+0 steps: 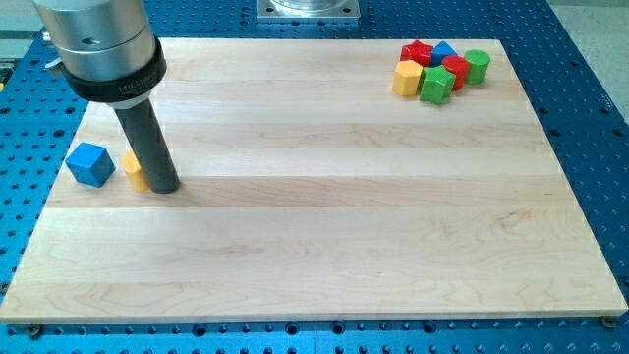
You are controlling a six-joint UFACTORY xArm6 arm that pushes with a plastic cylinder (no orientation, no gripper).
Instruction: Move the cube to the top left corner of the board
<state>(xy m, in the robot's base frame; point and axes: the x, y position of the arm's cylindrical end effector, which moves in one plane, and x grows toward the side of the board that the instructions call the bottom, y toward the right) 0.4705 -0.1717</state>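
Note:
A blue cube point(89, 163) sits near the left edge of the wooden board point(324, 197). A small yellow block point(132, 168), mostly hidden behind my rod, lies just right of the cube. My tip point(164, 186) rests on the board touching the yellow block's right side, a short way right of the blue cube.
A cluster of blocks sits at the top right: a red block point(417, 52), a blue block point(444, 50), a green cylinder point(477, 66), a red block point(455, 69), a yellow block point(407, 78) and a green block point(436, 85). A blue perforated table surrounds the board.

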